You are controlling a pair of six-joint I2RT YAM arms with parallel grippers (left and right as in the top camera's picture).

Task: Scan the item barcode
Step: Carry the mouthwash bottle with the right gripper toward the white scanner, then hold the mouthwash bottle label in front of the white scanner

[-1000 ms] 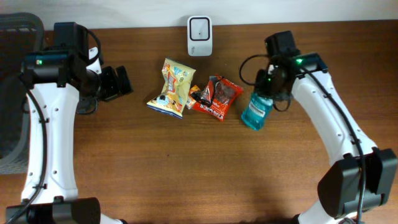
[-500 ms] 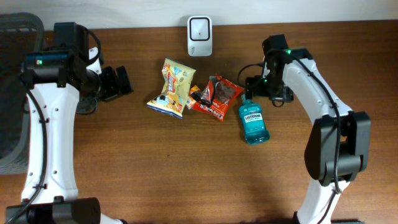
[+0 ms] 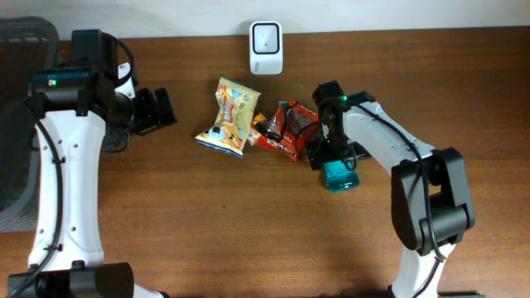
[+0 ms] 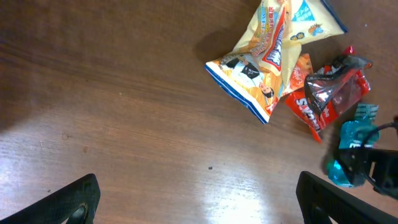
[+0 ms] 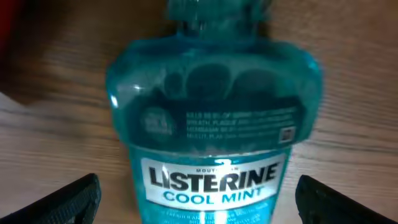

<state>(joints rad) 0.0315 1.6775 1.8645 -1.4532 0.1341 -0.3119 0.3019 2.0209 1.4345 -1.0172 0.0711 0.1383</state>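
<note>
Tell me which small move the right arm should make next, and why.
Probably lower the right gripper and close it on the Listerine bottle. Its jaws stand open on either side of the bottle, which lies flat on the table, label up, not held. The scanner sits at the far edge, so the bottle likely must be picked up before its barcode can be shown.

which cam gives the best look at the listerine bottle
The right wrist view: the Listerine bottle fills the frame, its Cool Mint label readable. Overhead, the right arm covers most of it; only a teal end shows. The left wrist view catches a small teal patch at its right edge.
</note>
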